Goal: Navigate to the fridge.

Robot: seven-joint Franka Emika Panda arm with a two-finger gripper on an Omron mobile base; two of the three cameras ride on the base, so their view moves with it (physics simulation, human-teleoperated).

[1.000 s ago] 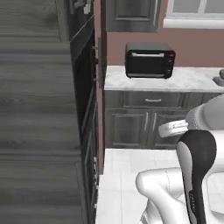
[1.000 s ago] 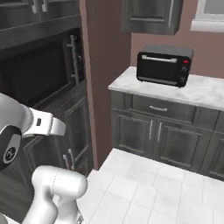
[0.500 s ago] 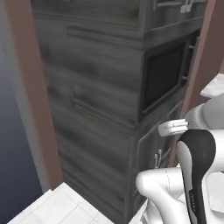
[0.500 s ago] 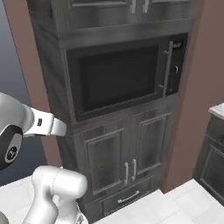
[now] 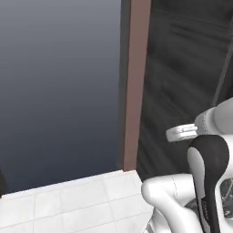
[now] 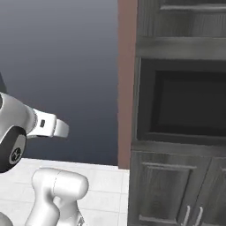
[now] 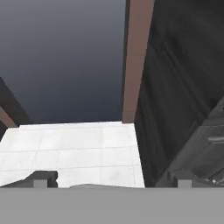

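Both base cameras look forward past the white arm (image 5: pixel 205 182) at a reddish-brown wall edge (image 5: pixel 135 82), with grey emptiness filling frame left. The left base view sits close against the dark cabinet side (image 5: pixel 182 68); the right base view faces the cabinet's front and built-in oven (image 6: pixel 190 103). The hand camera tilts down over white floor tiles (image 7: pixel 74 148), sharing the same wall edge.

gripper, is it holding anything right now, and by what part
Nothing is held. In the hand view the fingers stand apart, with bare floor between them.
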